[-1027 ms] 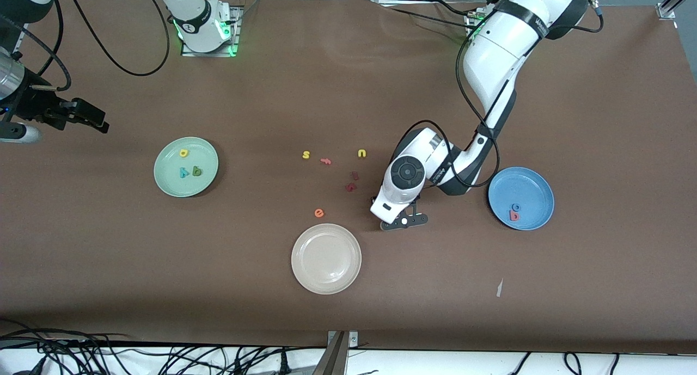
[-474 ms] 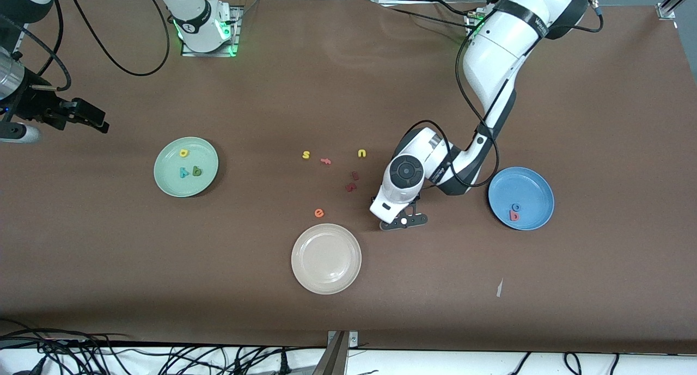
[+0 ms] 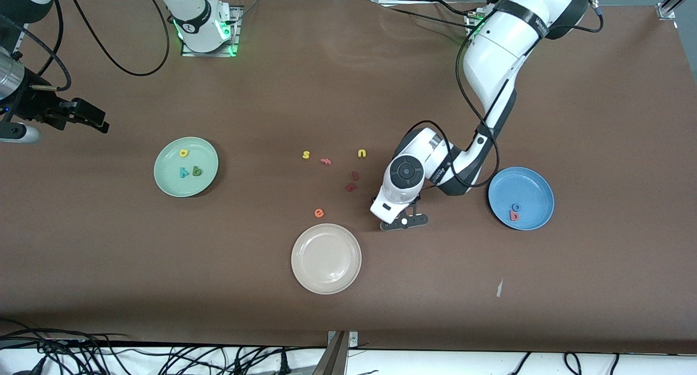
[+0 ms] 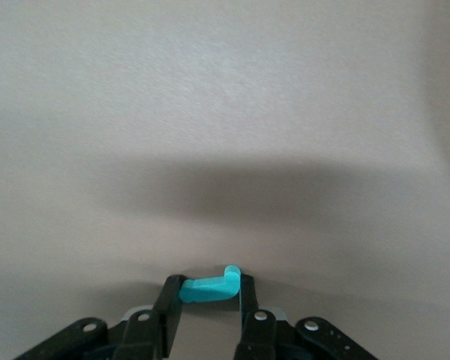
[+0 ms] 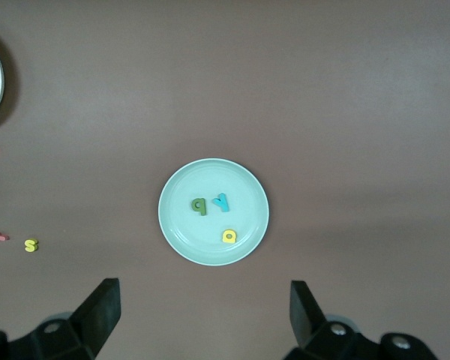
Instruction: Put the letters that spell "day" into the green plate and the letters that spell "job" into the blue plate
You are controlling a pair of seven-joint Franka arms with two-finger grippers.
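Left hand has just pinched the teal j, the last letter still off its plate.

Over the past second the left hand [image 4: 210, 300] has drawn its fingers in on the teal j [image 4: 208, 288], low on the bench [image 3: 348, 92] between the cream-white plate [image 3: 305, 280] and the blue plate [image 3: 539, 187]. That plate holds the red b [image 3: 514, 215] and blue o [image 3: 515, 207]; the green plate [image 3: 166, 184] holds the d [image 3: 196, 171], a [image 3: 184, 153] and y [image 3: 184, 172]. The right hand [image 5: 202, 311] waits, spread wide, at the right arm's end, unchanged. Lifting the j to the blue plate would likely finish the job.
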